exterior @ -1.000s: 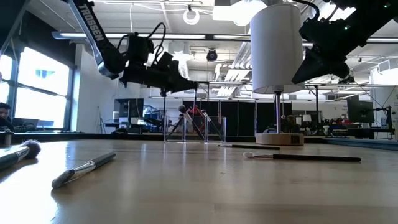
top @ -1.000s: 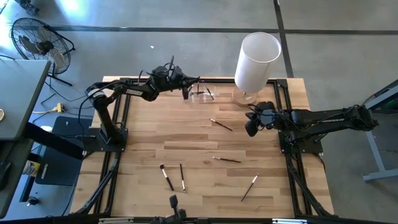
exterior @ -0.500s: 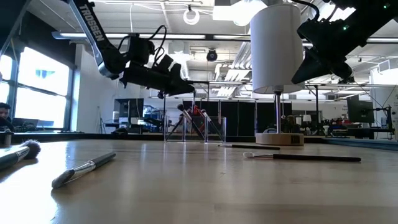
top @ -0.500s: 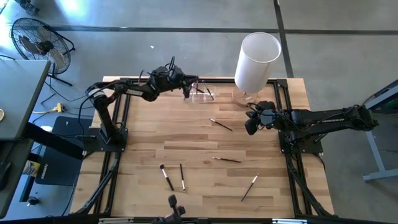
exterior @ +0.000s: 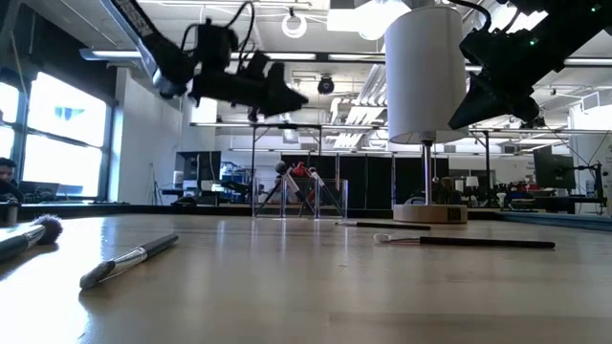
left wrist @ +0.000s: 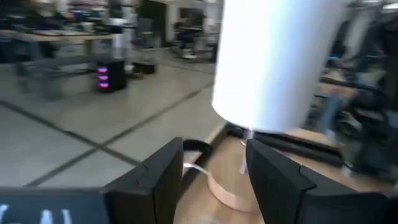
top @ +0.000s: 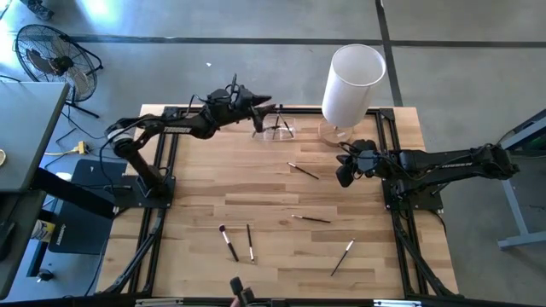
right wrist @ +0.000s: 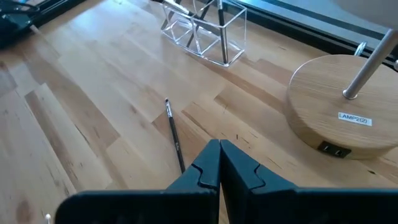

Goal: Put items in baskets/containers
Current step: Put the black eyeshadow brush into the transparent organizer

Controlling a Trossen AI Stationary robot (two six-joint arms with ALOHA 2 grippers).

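the left gripper (top: 266,101) hangs above the clear holder (top: 277,127) at the desk's (top: 256,188) far edge, its jaws spread and empty. brushes (exterior: 308,183) stand tilted inside that holder; five more (top: 303,170) lie scattered on the desk. the right gripper (top: 343,173), jaws pressed together, waits near the lamp (top: 350,85).

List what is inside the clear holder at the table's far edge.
The clear holder has a few thin brushes standing tilted in its compartments. Their exact number is unclear, since they overlap and the walls glare. The left gripper hovers open above it, holding nothing.
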